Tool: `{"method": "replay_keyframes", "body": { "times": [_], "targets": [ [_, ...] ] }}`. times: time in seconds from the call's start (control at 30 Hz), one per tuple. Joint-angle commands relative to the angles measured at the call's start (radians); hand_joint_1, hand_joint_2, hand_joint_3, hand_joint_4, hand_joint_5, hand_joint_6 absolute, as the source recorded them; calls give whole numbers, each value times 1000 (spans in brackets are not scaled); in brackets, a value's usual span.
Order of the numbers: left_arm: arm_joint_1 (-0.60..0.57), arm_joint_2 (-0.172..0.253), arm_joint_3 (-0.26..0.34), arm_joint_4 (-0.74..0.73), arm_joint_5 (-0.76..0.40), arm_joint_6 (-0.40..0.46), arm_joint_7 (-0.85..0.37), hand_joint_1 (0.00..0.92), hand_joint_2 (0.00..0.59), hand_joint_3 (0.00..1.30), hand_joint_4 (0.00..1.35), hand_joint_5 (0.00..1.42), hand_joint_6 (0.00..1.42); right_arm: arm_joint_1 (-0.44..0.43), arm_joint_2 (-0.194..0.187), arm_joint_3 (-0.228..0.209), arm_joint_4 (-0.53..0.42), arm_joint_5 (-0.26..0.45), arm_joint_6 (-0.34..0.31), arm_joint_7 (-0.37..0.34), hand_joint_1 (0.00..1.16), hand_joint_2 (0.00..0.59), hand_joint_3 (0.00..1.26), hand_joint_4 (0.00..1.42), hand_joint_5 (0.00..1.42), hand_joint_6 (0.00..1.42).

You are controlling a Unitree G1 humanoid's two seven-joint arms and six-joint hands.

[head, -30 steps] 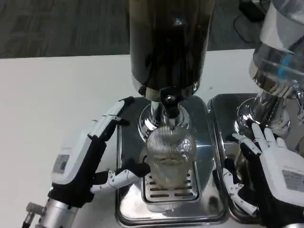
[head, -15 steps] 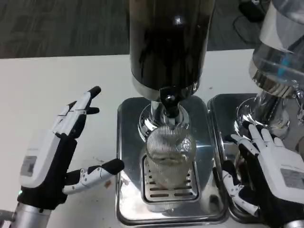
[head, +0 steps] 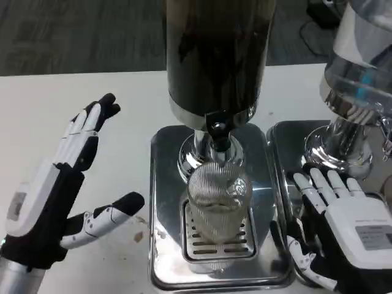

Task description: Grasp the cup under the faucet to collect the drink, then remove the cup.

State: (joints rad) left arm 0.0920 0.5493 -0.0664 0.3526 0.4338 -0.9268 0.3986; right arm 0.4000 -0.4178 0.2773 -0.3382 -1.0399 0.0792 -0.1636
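A white table (head: 79, 92) spreads under everything. On it stands a tall drink dispenser (head: 217, 55) with a dark tank, set on a shiny steel base tray (head: 162, 202). A second dispenser (head: 358, 73) with a clear tank stands to its right on its own steel tray (head: 285, 138).

The left hand (head: 58, 184) hovers over the bare table, left of the first tray and apart from it. It is spread wide with nothing in it, the fingers (head: 86, 131) pointing away from the robot and the thumb reaching toward the tray's edge. The right hand (head: 343, 226) lies over the second tray, its white back up and fingers apart, holding nothing; its fingertips are near the foot of the second dispenser.

The ribbed clear cup (head: 218, 205) stands upright on the slotted drip grate (head: 205, 245) of the first tray, directly under the black faucet (head: 218, 131). Neither hand touches it.
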Motion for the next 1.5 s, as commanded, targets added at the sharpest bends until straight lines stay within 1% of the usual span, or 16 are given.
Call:
{"method": "replay_keyframes", "body": {
  "times": [0.03, 0.13, 0.23, 0.33, 0.5, 0.6, 0.7, 0.87, 1.07, 1.37, 1.5],
  "targets": [
    [22, 4, 34, -86, -133, -27, -101, 0, 130, 0, 0, 0, 0, -9, -12, -7, 16, -1, -22, -7, 339, 550, 32, 0, 0, 0],
    [31, 3, 36, -133, -243, -40, -185, 0, 137, 0, 0, 15, 0, -12, -11, -9, 20, 4, -24, -2, 334, 549, 28, 0, 0, 0],
    [41, 16, 28, -170, -353, -40, -291, 0, 146, 0, 0, 44, 4, -10, -7, -8, 20, 7, -22, 0, 330, 548, 27, 0, 0, 0],
    [41, -1, 33, -186, -458, -50, -377, 0, 159, 21, 0, 77, 37, -9, -1, -7, 20, 7, -16, 2, 327, 548, 26, 0, 0, 0],
    [38, -17, 38, -231, -556, -37, -489, 0, 156, 40, 0, 93, 46, -5, 13, -7, 17, 6, -6, 6, 322, 548, 25, 0, 0, 0],
    [38, -24, 39, -274, -606, -20, -546, 0, 159, 71, 0, 132, 86, -5, 22, -5, 19, 7, -3, 13, 319, 548, 25, 0, 0, 0],
    [32, -25, 20, -296, -662, 8, -626, 0, 161, 87, 0, 150, 101, -7, 30, -5, 17, 5, 4, 16, 317, 547, 25, 0, 0, 0],
    [18, -29, 8, -324, -730, 62, -731, 0, 168, 92, 0, 164, 116, -10, 35, -5, 16, 4, 9, 17, 314, 547, 25, 0, 0, 0],
    [-39, -35, -14, -314, -790, 167, -885, 0, 170, 86, 0, 180, 121, -21, 35, 0, 26, 2, 8, 23, 311, 547, 25, 0, 0, 0],
    [-98, -99, 0, -300, -816, 253, -1009, 0, 164, 65, 0, 175, 115, -28, 47, 1, 32, -1, 18, 17, 308, 547, 25, 0, 0, 0],
    [-130, -125, -12, -277, -822, 306, -1060, 0, 163, 67, 0, 176, 116, -31, 53, 2, 38, -2, 19, 14, 307, 547, 25, 0, 0, 0]
  ]
}}
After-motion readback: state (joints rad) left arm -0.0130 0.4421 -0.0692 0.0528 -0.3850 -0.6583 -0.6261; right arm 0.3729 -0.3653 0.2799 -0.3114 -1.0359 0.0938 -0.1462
